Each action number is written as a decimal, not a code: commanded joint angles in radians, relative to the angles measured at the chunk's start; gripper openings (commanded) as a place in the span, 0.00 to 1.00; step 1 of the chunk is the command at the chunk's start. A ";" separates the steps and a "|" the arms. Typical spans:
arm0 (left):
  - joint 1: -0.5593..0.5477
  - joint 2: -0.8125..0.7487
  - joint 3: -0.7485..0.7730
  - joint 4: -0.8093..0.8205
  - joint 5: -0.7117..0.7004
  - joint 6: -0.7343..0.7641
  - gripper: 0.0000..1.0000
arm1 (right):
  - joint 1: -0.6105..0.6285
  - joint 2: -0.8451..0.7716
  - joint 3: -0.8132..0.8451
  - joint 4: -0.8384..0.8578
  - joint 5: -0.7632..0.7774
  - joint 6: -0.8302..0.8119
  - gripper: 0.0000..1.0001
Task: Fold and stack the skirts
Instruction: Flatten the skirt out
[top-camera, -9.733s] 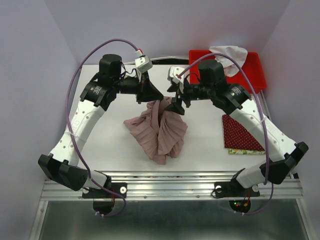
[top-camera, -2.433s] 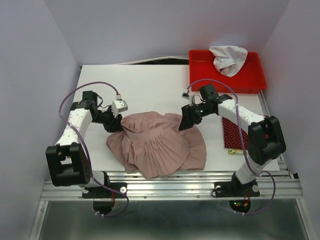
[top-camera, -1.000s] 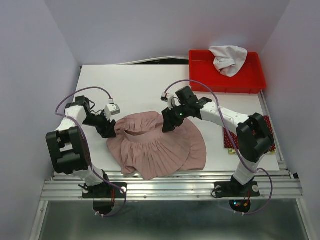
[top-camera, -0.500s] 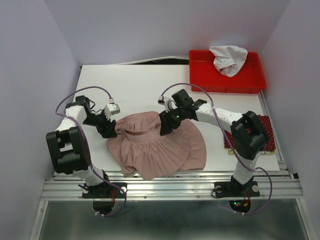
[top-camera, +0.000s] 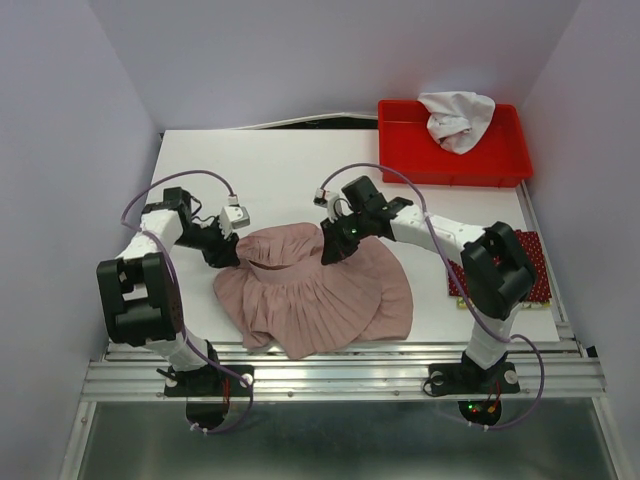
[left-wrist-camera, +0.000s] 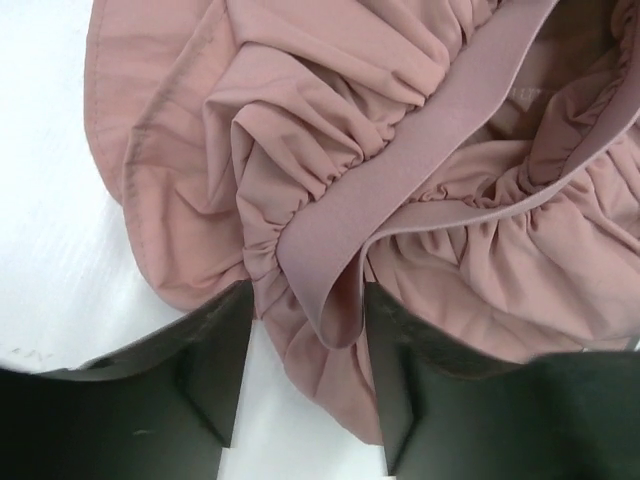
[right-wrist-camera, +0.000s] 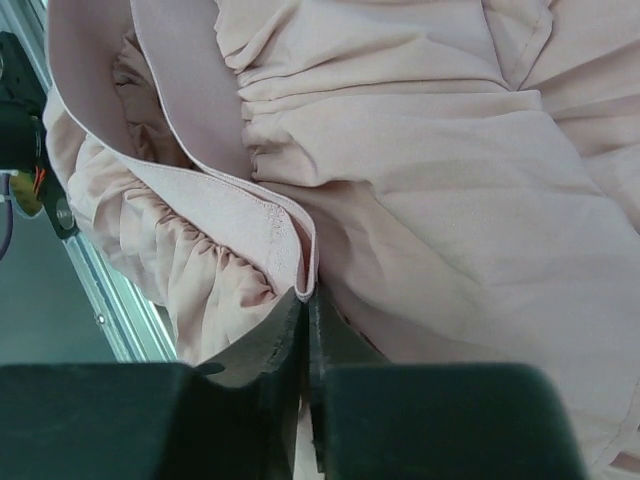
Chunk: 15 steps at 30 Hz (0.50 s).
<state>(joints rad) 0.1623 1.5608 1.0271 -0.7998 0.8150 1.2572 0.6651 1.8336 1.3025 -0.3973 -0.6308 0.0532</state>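
Dusty-pink skirt (top-camera: 320, 295) lies spread in a rough fan at the centre of the white table (top-camera: 280, 170). Its pleats are fine and soft, the hem rumpled at lower left. The flat, smooth elastic waistband (left-wrist-camera: 400, 190) curls in a loop above gathered cloth. Left gripper (left-wrist-camera: 305, 305) is parted, dark fingers straddling the band's folded end (contact unclear). Right gripper (right-wrist-camera: 305, 300) is clamped on the band's stitched edge. Dark red dotted skirt (top-camera: 537, 275) lies flat at the right edge. Crumpled white cloth (top-camera: 455, 115) sits in the red plastic bin (top-camera: 410, 150), upper right.

Your white counter (top-camera: 280, 170) carries the pink pleated skirt (top-camera: 320, 300) centrally, a red bin (top-camera: 400, 140) far right, and the dotted red skirt (top-camera: 538, 270) at its right edge.
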 joint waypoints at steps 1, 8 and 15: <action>-0.027 -0.002 -0.004 0.019 0.012 -0.027 0.39 | 0.011 -0.069 0.057 0.041 -0.017 -0.030 0.05; 0.022 -0.071 0.114 -0.058 -0.062 -0.064 0.00 | -0.053 -0.220 0.060 0.008 0.052 -0.111 0.01; 0.086 -0.165 0.445 -0.142 -0.134 -0.107 0.00 | -0.188 -0.390 0.139 -0.072 0.155 -0.252 0.01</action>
<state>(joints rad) 0.2100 1.5032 1.3201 -0.9157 0.7860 1.1667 0.5415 1.5501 1.3582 -0.4183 -0.5823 -0.0872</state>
